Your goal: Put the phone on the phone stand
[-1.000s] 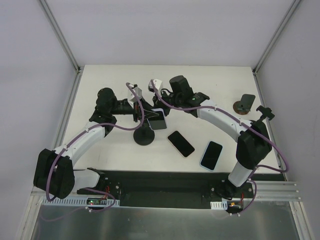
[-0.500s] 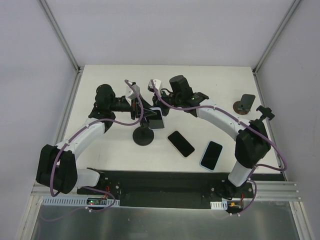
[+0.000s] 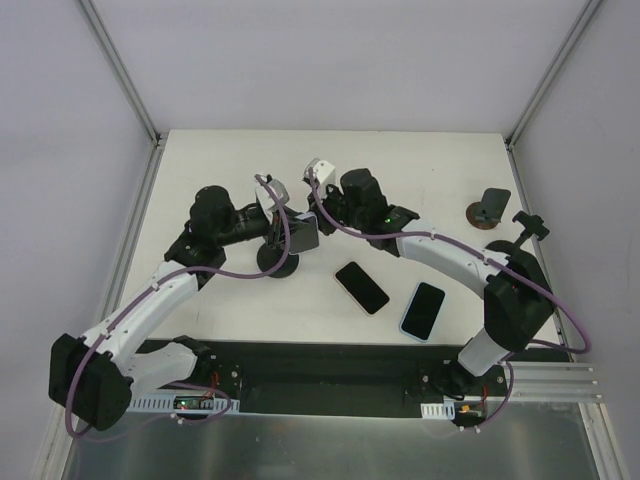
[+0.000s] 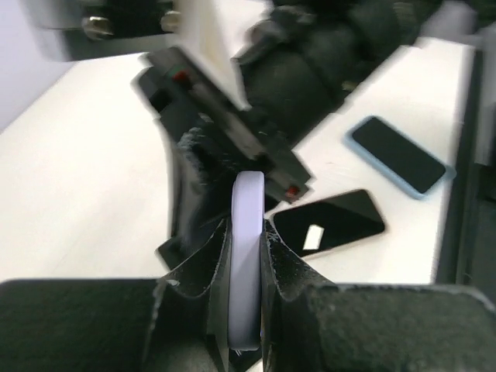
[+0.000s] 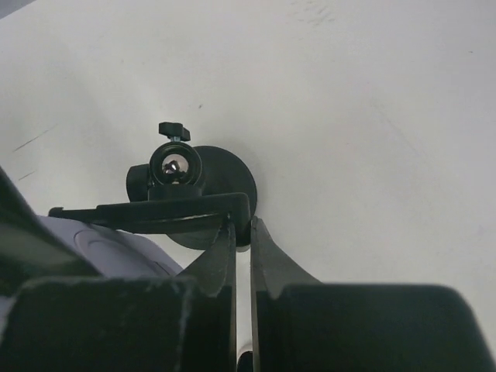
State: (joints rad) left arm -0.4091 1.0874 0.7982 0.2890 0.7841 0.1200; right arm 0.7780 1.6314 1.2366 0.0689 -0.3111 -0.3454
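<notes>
A lilac-cased phone point(image 3: 307, 236) is held tilted between my left gripper's point(image 3: 296, 237) fingers; in the left wrist view the phone's edge point(image 4: 248, 201) stands upright in the shut gripper point(image 4: 246, 229). The black phone stand point(image 3: 278, 260) has a round base point(image 5: 221, 174), a ball joint point(image 5: 174, 165) and a flat holder plate point(image 5: 147, 213). My right gripper point(image 3: 318, 217) is shut on the end of that plate point(image 5: 242, 221). The phone point(image 5: 116, 249) sits right against the plate's near side.
Two more phones lie on the table right of the stand: a black-screened one point(image 3: 361, 287) and a blue-cased one point(image 3: 423, 309), both also in the left wrist view point(image 4: 329, 221) point(image 4: 397, 153). A second stand point(image 3: 490, 208) is at the far right.
My left gripper has turned the tilted phone a little at the stand. The stand and the right gripper have shifted slightly left and farther.
</notes>
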